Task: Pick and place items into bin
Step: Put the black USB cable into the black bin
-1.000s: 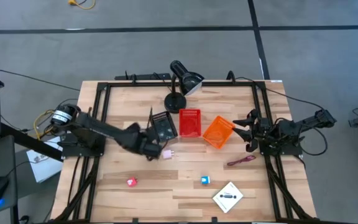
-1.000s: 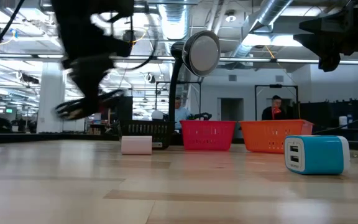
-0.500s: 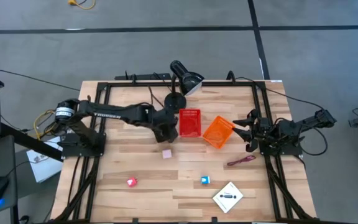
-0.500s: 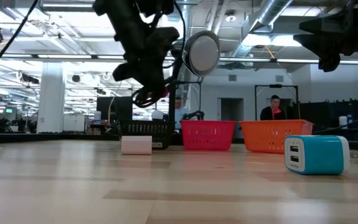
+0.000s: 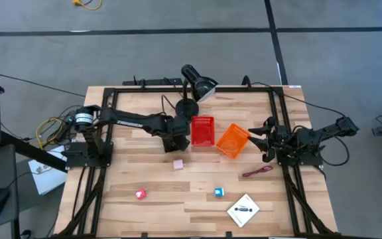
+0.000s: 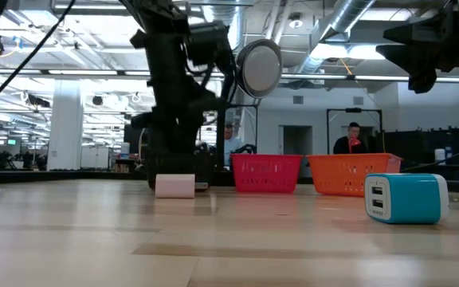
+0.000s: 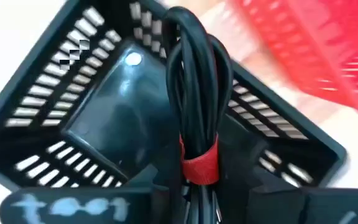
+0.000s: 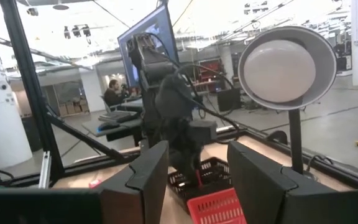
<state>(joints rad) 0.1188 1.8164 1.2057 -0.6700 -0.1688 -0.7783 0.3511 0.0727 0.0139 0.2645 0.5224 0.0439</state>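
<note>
My left gripper is over the black slotted bin, shut on a bundle of black cord bound by a red strap. A white-pink piece lies flat on the table just near of it. The red-pink piece, blue cube, white card with a black mark and maroon stick-like tool lie apart toward the near edge. My right gripper waits open at the table's right side, above the table. My left gripper pinches the black cord bundle between its two fingers just below the red strap. The loops stick out ahead of the fingers, over the inside of the black bin. Whether the bundle touches the bin's floor cannot be told.
A red bin stands right of the black bin, and an orange bin sits askew beside it. The black desk lamp stands at the far edge, just behind the bins. Dark frame rails run along the table's left, right and far sides.
My left gripper has swung from beside the white-pink piece toward the far edge, passing high, and has come down over the black bin. The white-pink piece has stayed where it was.
</note>
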